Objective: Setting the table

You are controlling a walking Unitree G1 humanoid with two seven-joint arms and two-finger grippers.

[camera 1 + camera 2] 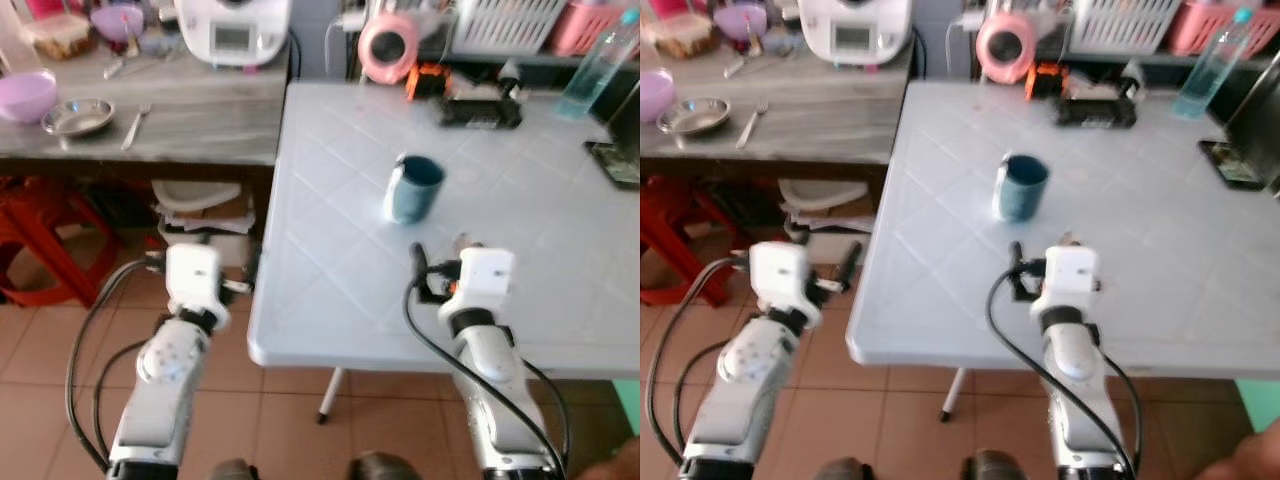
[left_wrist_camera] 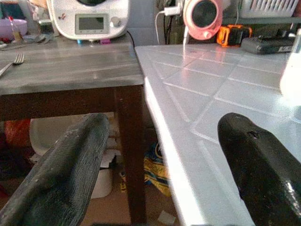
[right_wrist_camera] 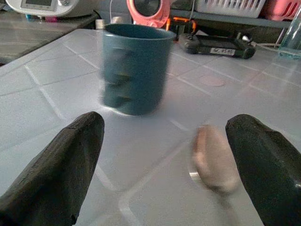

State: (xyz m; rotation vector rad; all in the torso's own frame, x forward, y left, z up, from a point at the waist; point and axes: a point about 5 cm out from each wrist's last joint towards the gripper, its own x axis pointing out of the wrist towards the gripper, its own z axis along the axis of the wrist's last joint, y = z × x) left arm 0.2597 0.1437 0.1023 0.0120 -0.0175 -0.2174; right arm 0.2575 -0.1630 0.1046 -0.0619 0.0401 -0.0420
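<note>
Mug (image 3: 135, 68) — blue, upright, white table (image 1: 540, 230), right hand (image 3: 160, 155) spread near it.

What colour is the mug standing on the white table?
The mug is dark teal blue, shown best in the right wrist view.

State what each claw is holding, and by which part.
Nothing is held. The right claw is open above the white table, short of the blue mug. The left claw is open at the table's edge.

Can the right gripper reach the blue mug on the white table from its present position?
Probably yes: the right gripper is open and faces the blue mug, with a spoon on the white table between them.
</note>
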